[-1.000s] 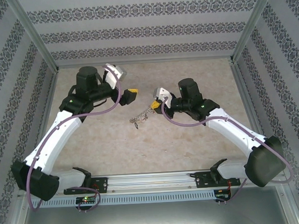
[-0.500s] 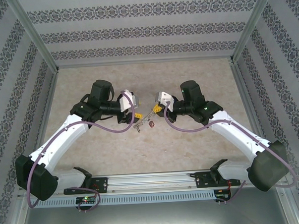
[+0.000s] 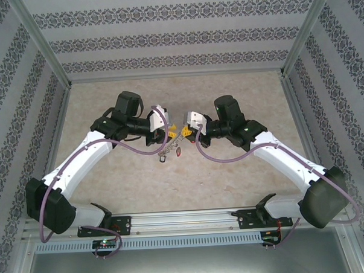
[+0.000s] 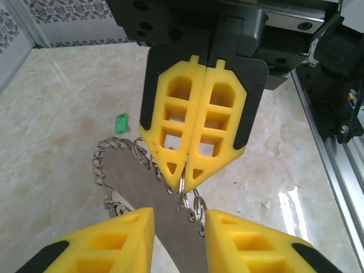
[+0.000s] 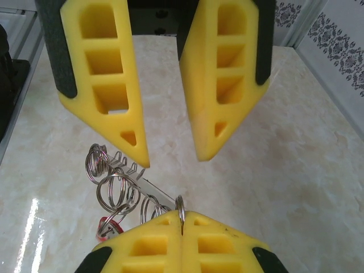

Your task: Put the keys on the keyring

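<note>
a: where's the left end effector [image 5: 170,158]?
b: just left of the keyring [image 4: 136,187], fingers apart on either side of its grey loop, no clear grip.
a: and the keyring itself?
b: slung between the two arms above the table [image 4: 57,114], a red key [image 5: 111,226] dangling beneath it and a small green piece [image 4: 121,123] lying beyond it.
a: the right end effector [image 4: 185,177]?
b: right of the keyring, fingers pressed together on one of its small rings.

Right wrist view: the red key [image 5: 109,228] is largely hidden behind the right gripper [image 5: 182,223], which the bottom edge cuts off. Top view: the links of the keyring [image 3: 168,148] are too small to resolve.
</note>
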